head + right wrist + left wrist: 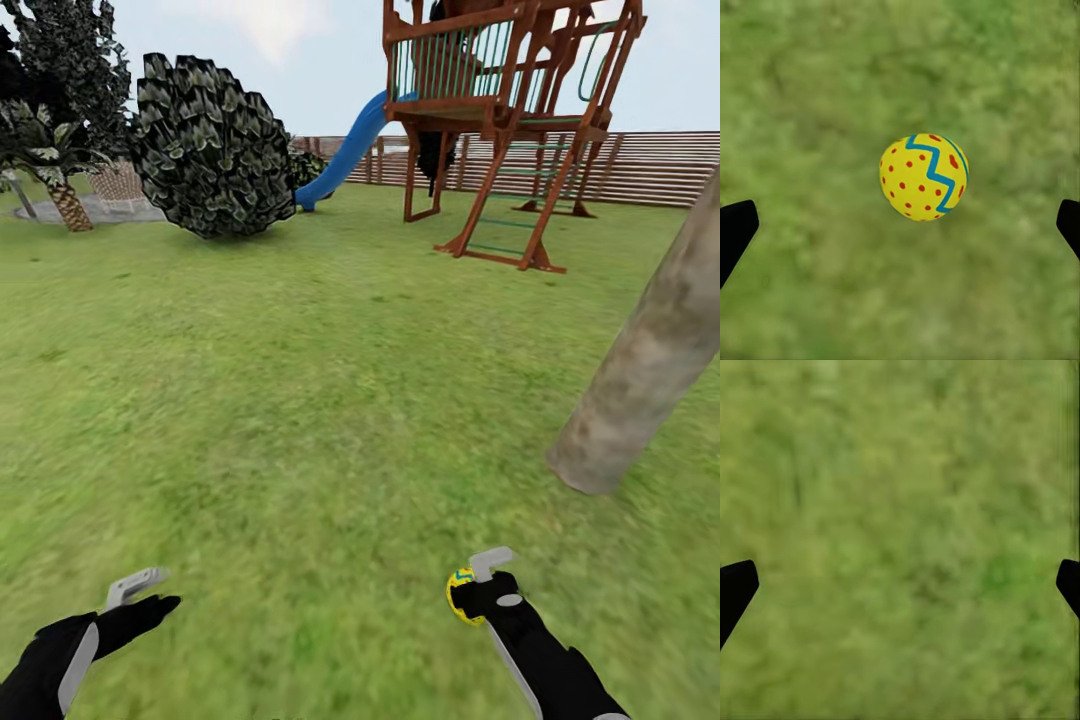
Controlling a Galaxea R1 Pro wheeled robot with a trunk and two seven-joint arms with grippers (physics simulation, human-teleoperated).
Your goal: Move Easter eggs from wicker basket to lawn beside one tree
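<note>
Head view: my two arms reach forward and down over the lawn [300, 420], a wide stretch of mottled green grass. My left gripper [140, 592] hangs above bare grass; in the left wrist view its two dark fingers [736, 589] stand wide apart at the opposite edges of the frame, with grass alone between them. My right gripper [478, 590] hangs over the grass at the near right, and a yellow Easter egg [460, 592] shows just beside its fingers. In the right wrist view that egg [924, 177], yellow with red dots and a teal zigzag, sits midway between the fingers [736, 232], which stand wide and clear of it on both sides; I cannot tell whether the egg lies on the grass or is in the air above it. The tree [650, 350], seen as a thick, slanted, pale grey-brown trunk, meets the lawn near the right gripper, ahead and to the right of it. Farther off, a wooden playset [510, 110] with a blue slide [345, 155] stands before a brown slatted fence [650, 165]. A round dark shrub [212, 148] and a small palm [55, 160] lie at the far left, with a woven basket-like shape [118, 182] between them, too distant to identify with certainty.
</note>
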